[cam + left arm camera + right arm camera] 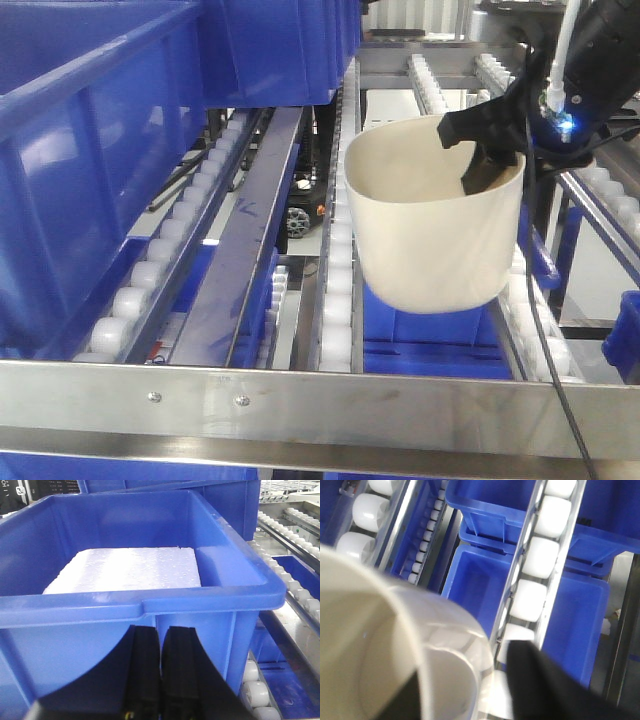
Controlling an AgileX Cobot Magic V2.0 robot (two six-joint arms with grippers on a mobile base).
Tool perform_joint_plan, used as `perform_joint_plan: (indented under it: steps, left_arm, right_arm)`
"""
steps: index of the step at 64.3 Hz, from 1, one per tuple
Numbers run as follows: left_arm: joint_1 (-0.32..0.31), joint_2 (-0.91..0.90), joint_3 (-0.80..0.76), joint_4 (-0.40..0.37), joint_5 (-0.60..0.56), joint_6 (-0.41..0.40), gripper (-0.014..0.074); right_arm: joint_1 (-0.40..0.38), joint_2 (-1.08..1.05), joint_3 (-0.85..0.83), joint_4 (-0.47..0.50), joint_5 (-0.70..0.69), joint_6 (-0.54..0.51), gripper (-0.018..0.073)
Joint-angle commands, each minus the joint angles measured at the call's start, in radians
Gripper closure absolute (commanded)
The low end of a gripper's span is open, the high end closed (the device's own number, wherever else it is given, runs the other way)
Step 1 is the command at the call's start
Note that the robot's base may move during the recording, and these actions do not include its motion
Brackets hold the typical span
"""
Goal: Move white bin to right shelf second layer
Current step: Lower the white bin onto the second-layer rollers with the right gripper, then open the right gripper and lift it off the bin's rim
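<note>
Above the roller shelf [340,290], the right tool [490,150] is pinching the white bin's [430,240] rim — unplaced; left tool [160,675] pressed together.

My shelf level [330,395] is a steel rack: sloping rails of white rollers [337,300] run back from a flat front bar. On its left lane sits a blue crate [90,150], and a white foam slab [125,570] lies inside one such crate in my left wrist view. Through the rails I see more blue crates [480,580] on a lower level.
</note>
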Motion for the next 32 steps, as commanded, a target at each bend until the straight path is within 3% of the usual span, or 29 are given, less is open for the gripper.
perform_joint_plan:
  steps: [1, 32]
  left_arm:
    - [-0.007, -0.014, 0.037, -0.005, -0.085, -0.004, 0.0512]
    - [-0.007, -0.014, 0.037, -0.005, -0.085, -0.004, 0.0512]
  right_arm:
    - [-0.002, -0.044, -0.036, 0.0, -0.066, 0.001, 0.009]
    - [-0.002, -0.066, -0.036, 0.021, -0.075, 0.001, 0.0091]
